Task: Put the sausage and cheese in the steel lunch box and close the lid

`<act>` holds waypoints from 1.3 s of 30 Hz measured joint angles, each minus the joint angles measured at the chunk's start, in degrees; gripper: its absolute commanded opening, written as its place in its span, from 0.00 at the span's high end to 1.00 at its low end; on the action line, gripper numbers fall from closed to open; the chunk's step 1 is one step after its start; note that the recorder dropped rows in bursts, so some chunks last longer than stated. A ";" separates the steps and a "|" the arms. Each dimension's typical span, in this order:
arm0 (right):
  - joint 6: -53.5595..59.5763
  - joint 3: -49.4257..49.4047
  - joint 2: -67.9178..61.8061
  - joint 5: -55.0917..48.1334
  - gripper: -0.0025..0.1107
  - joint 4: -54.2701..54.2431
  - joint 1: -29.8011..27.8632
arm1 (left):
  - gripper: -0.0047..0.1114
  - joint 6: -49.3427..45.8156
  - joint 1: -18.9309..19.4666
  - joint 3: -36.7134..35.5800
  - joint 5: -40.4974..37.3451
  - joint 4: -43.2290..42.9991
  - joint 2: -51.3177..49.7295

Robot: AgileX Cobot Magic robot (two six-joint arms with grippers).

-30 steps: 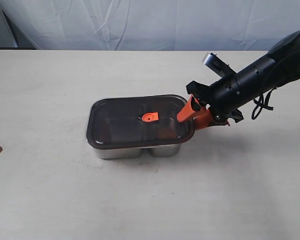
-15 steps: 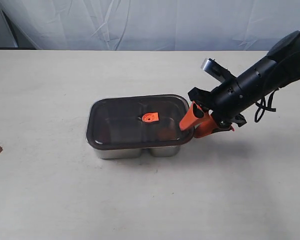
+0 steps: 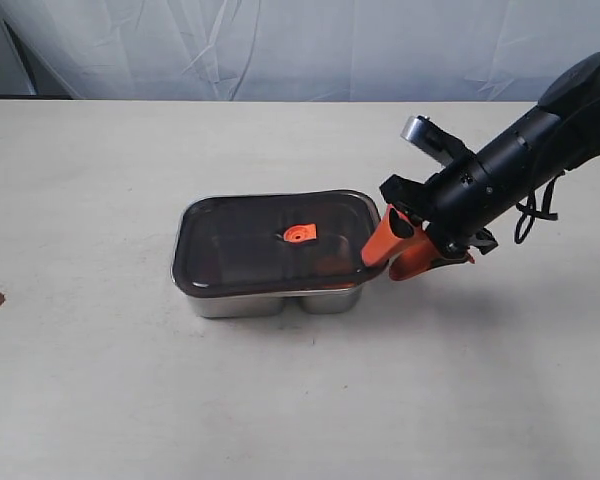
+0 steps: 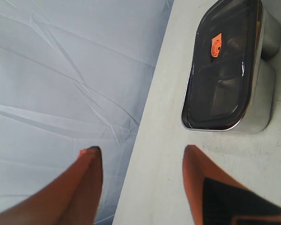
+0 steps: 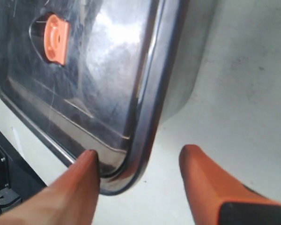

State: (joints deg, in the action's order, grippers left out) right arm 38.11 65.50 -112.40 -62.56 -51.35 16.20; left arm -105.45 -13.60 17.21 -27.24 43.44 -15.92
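The right gripper (image 3: 380, 268), fingers spread astride a corner of the lid (image 3: 240, 250), has eased slightly toward the front, leaving the lunch box (image 3: 230, 303) apparently closed.

Beige table (image 3: 130, 400), wrinkled white backdrop (image 3: 280, 50)

Black tubular right arm (image 3: 540, 140), with a glossy rounded shell at the end farthest from the right gripper (image 3: 382, 266). Short silver cylinder (image 3: 425, 133) on a stalk just behind that gripper. Looped black cable (image 3: 530, 212) further back, under the arm. Angular black bracket (image 3: 400, 190) at the gripper's base. Matt orange fingers (image 3: 385, 235), tapered to blunt tips. Same orange wedges on the left gripper (image 4: 140, 150), one with a black inset pad (image 4: 225, 199) edged in orange.
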 measured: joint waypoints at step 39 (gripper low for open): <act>-9.56 0.00 0.26 -0.43 0.98 -3.54 0.00 | 0.53 0.00 0.00 0.00 0.00 0.00 0.00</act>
State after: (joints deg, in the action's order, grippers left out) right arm 28.55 65.50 -112.14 -62.99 -54.89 16.20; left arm -105.45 -13.60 17.21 -27.24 43.44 -15.92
